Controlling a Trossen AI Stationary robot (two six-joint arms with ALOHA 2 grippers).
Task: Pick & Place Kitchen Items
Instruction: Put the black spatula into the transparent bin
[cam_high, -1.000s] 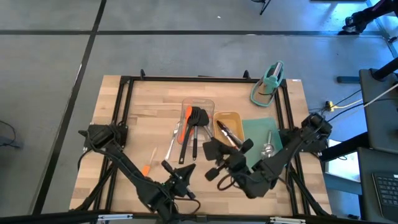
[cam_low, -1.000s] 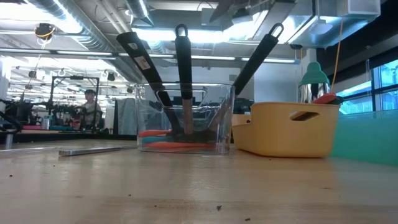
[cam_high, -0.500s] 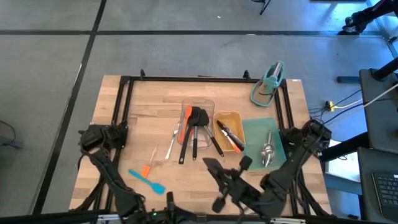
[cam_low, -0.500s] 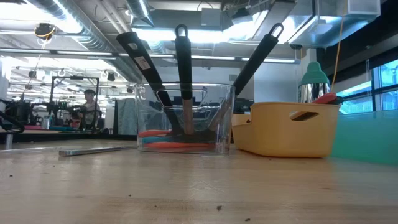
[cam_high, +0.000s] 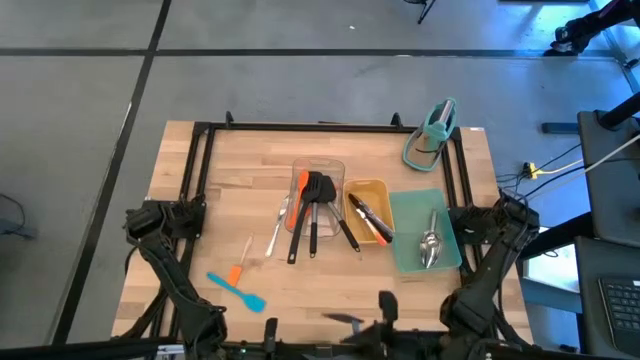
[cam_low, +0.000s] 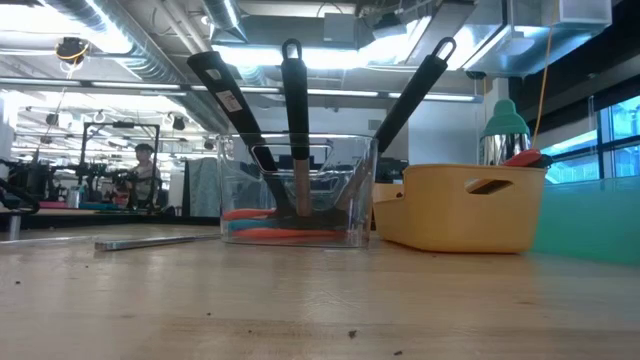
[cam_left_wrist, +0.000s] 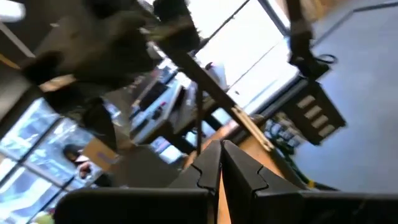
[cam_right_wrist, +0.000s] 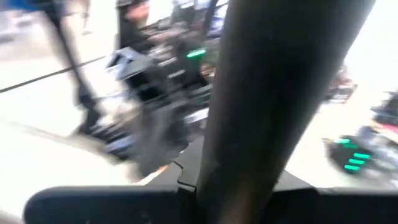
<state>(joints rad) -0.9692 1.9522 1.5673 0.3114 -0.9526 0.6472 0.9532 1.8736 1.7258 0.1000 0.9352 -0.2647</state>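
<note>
A clear tray (cam_high: 318, 172) holds black slotted turners (cam_high: 322, 188) and an orange spatula (cam_high: 300, 185), whose handles lean over its near rim; in the low view the handles (cam_low: 292, 110) stick up from it. The yellow tray (cam_high: 368, 212) holds knives with black and red handles. A steel spoon (cam_high: 431, 243) lies in a teal tray. A blue spatula (cam_high: 237, 291) and a thin steel utensil (cam_high: 275, 232) lie flat on the wood. My right gripper (cam_high: 358, 321) hangs at the table's near edge. My left gripper (cam_left_wrist: 221, 163) is shut, empty, and below the high view's bottom edge.
A teal stand (cam_high: 430, 135) sits at the far right corner. A small orange piece (cam_high: 234, 272) lies near the blue spatula. A black frame (cam_high: 205, 135) rings the table. Bare wood lies near the trays and along the left side.
Both arms have drawn back toward the table's near edge. The right gripper left the spot beside the yellow tray and now hangs at the near edge. The left arm's retreat has uncovered the blue spatula, which lies still.
</note>
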